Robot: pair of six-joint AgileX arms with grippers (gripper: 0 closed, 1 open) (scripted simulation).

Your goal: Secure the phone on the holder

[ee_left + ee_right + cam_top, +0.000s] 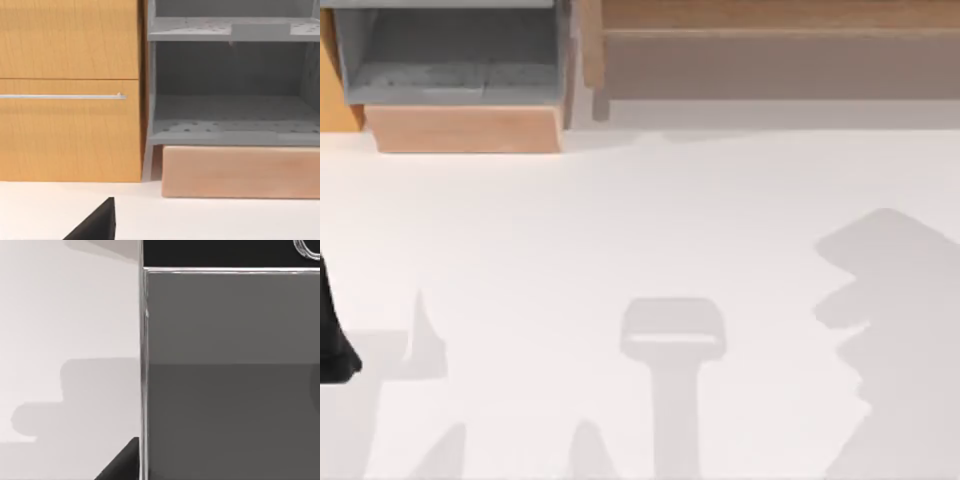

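The phone (230, 365) is very close in the right wrist view: a dark grey screen with a silver rim, a black end band and part of its round home button (307, 249). My right gripper (131, 460) is shut on the phone, with one dark finger (120, 467) lying against its rim. White table lies beside the phone. The holder is out of view. My left arm (332, 335) stays parked at the table's left edge, and a dark part of my left gripper (95, 227) points toward the furniture.
A grey open shelf (450, 55) on a pale wooden block (465, 128) stands at the back left. A wooden cabinet (67, 90) with a rail handle is beside it. Soft grey shadows lie on the white table (620, 220), one blocky at centre front (673, 330).
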